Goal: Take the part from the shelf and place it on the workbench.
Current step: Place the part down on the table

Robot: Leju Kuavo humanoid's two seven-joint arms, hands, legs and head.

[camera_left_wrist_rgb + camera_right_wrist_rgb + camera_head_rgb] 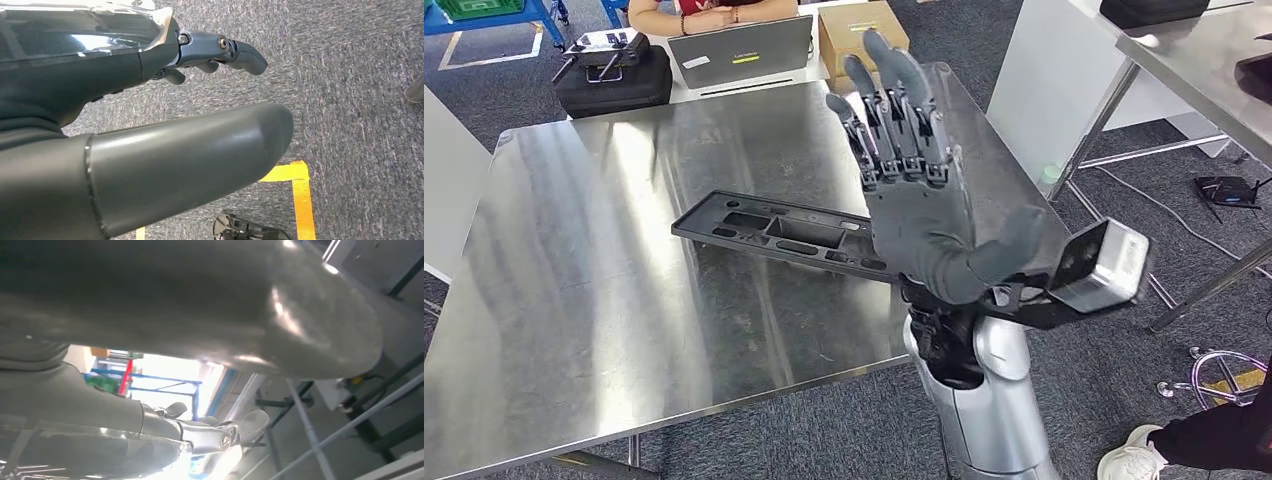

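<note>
A long black plastic part [774, 232] lies flat across the steel workbench [604, 310], its left end near the middle. Its right end runs behind my right hand [919, 210] toward the bench's right corner. That hand is raised in front of the part with its fingers [894, 110] stretched straight up and apart and the thumb out to the side. I cannot tell whether it touches the part. In the right wrist view nothing lies between thumb and fingers [220, 435]. My left hand [150, 150] hangs over grey carpet, loosely open and holding nothing.
A person sits behind a laptop [739, 50] at the far edge, with a cardboard box [854, 35] and a black case [614, 80] beside it. Another steel table [1194, 60] stands to the right. A shoe [1129, 460] and a stool base [1224, 375] are on the floor.
</note>
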